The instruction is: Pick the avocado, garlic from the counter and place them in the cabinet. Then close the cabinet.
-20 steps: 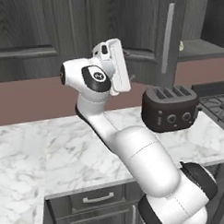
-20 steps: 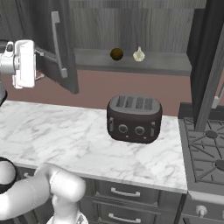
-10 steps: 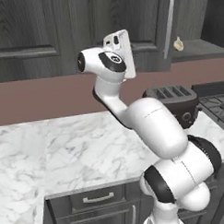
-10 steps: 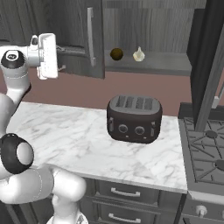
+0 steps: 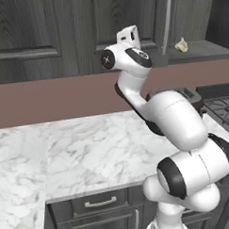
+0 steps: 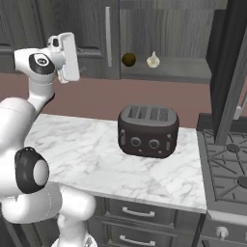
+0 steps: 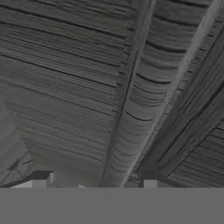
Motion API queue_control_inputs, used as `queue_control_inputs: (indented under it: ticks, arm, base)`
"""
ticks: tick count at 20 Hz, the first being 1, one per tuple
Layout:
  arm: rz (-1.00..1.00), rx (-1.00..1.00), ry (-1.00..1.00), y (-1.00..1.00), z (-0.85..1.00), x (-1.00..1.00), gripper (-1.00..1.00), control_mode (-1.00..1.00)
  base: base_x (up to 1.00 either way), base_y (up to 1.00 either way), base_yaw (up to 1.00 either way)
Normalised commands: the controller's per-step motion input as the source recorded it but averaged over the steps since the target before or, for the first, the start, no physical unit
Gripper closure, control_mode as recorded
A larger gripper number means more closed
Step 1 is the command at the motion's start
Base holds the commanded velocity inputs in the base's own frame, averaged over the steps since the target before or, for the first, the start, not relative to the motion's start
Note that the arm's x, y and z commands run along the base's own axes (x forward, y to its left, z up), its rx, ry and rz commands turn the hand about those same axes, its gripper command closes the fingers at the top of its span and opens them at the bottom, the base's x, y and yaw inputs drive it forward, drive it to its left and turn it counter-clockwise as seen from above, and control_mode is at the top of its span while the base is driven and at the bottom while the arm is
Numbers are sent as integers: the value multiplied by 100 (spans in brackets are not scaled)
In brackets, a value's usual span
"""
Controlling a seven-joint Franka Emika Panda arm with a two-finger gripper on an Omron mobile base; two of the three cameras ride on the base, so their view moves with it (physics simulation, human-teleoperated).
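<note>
The dark avocado [image 6: 128, 59] and the cream garlic [image 6: 153, 60] rest side by side on the grey shelf of the cabinet [image 6: 169, 75]; the garlic [image 5: 181, 45] also shows in the left base view. The cabinet's left door [image 6: 91, 38], with its silver handle [image 6: 108, 36], stands almost flush. My gripper [image 6: 67, 55] is held up against that door's face, nothing in it. In the hand view the gripper [image 7: 94, 184] sits very close to the wood grain, its fingertips [image 7: 150, 183] set wide apart. The marble counter [image 6: 82, 149] lies below.
A dark toaster [image 6: 147, 131] stands on the counter under the open cabinet half. The cabinet's right door [image 6: 226, 72] juts out open toward me. A stove [image 6: 229, 166] adjoins the counter at the right. Drawers [image 5: 99, 202] run beneath the worktop.
The left cabinet door has swung from wide open to nearly shut. My hand has travelled to the right along with it, staying against its face.
</note>
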Motion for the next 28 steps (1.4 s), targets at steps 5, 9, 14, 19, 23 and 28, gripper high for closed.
queue_control_inputs:
  ticks: [5,9,14,19,23,28]
  arm:
    - [31,12,0,-98,-37,85,-100,-100]
    - [33,2,3,-33,-65,-70,-100,-100]
    - [25,1,0,-5,-40,-100,-100,-100]
    - [24,4,-2,-26,-2,-100,-100,-100]
    - [23,6,-1,-34,0,-100,-100,-100]
    - [20,4,6,-39,0,-98,-100,-100]
  base:
    - [0,0,0]
    - [0,0,0]
    - [0,0,0]
    - [0,0,0]
    - [0,0,0]
    - [0,0,0]
